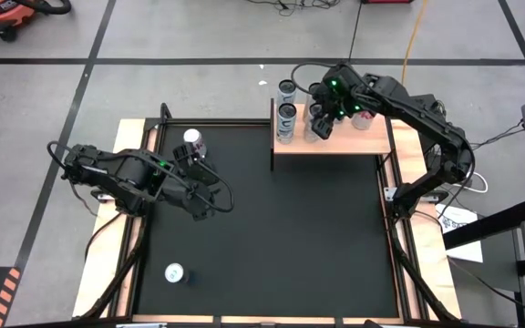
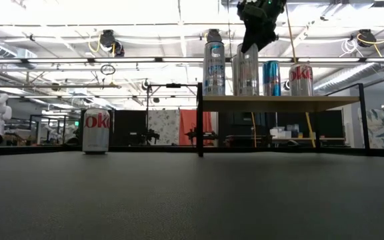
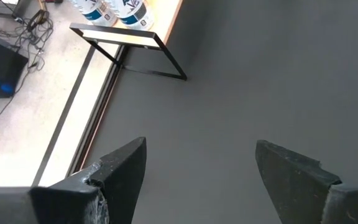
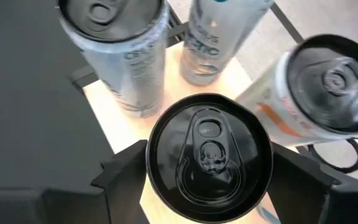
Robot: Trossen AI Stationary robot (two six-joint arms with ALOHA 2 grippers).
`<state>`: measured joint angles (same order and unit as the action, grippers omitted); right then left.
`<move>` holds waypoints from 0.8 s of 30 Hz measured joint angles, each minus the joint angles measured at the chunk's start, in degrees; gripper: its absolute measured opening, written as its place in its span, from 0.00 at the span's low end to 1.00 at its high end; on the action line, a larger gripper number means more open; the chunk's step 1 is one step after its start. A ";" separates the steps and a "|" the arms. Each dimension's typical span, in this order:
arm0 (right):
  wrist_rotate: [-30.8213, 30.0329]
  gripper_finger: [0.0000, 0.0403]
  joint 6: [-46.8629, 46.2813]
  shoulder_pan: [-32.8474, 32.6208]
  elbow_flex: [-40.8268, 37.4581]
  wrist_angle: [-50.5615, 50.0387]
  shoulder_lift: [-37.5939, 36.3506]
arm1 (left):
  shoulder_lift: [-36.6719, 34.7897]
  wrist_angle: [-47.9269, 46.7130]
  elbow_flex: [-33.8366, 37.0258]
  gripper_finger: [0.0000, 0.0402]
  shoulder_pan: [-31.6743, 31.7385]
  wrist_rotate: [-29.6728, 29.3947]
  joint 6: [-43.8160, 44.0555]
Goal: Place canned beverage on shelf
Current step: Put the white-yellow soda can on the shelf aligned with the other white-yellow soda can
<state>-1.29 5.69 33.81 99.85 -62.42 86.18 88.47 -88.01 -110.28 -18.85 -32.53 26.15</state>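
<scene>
The light-wood shelf [image 1: 335, 142] with black legs stands at the mat's far edge and carries several upright cans. My right gripper [image 1: 320, 111] is above the shelf, shut on a tall silver can [image 2: 245, 72] that stands between two blue-and-white cans [image 1: 287, 102] and an orange-and-white can [image 4: 316, 81]. A Coke can [image 1: 193, 139] stands on the mat at the far left; it also shows in the low view [image 2: 97, 131]. My left gripper [image 1: 215, 199] hovers open and empty over the mat [image 3: 229, 93]. My right gripper has the silver can's top rim [image 4: 155, 163] between its two fingers [image 4: 123, 171], one on each side. The fingers come from above, pointing down. The can stands upright with its base on the shelf [image 2: 245, 99].
Another can [image 1: 174, 272] stands upright on the mat near the front left. A blue can [image 2: 271, 78] and a red-and-white can [image 2: 301, 79] stand on the shelf's right part. Bare black mat [image 1: 290, 237] lies between the arms.
</scene>
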 joint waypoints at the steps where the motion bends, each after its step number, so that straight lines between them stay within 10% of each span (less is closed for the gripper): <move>1: -0.06 0.68 0.00 0.04 0.00 -0.04 -0.01 | 0.00 0.00 0.00 0.74 0.00 0.00 -0.01; 24: 2.66 0.68 -0.17 -0.01 0.00 -0.14 -0.06 | 0.00 0.00 0.00 0.74 0.02 -0.02 -0.09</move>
<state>1.37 5.52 33.80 99.85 -62.56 86.13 88.47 -88.01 -110.28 -18.83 -32.56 26.06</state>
